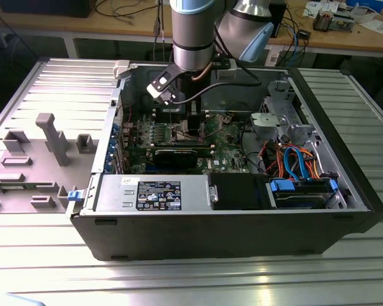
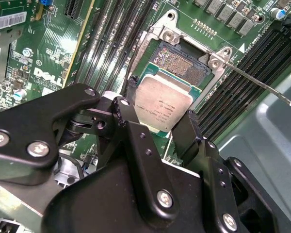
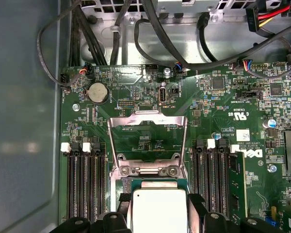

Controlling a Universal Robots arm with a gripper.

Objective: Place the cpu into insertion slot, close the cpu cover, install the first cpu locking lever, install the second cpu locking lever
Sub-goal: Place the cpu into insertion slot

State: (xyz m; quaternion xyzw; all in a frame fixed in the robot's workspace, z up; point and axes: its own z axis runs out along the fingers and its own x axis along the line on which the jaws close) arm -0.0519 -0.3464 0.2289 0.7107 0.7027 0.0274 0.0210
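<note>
My gripper [image 2: 160, 115] is shut on the cpu [image 2: 163, 108], a flat square chip with a dull silver top, pinched at two opposite edges by black fingers [image 2: 127, 114]. The chip hangs just above the insertion slot [image 2: 182, 60], covering part of it, and the slot's dark pin field still shows. In the first wrist view the cpu [image 3: 158, 209] sits between the fingertips, and the cpu cover [image 3: 148, 117], a silver frame with a cut-out middle, stands swung open beyond it. A thin metal locking lever [image 2: 263, 88] sticks out free beside the socket. In the exterior view the gripper [image 1: 190, 124] is low inside the open computer case [image 1: 217, 239].
Long black memory slots [image 3: 85, 179] flank the socket on both sides. Black cables [image 3: 150, 34] loop over the board's far edge. A long black expansion card [image 1: 179, 155], a power supply [image 1: 153, 194] and a drive bay with blue and orange cables [image 1: 300, 169] crowd the case.
</note>
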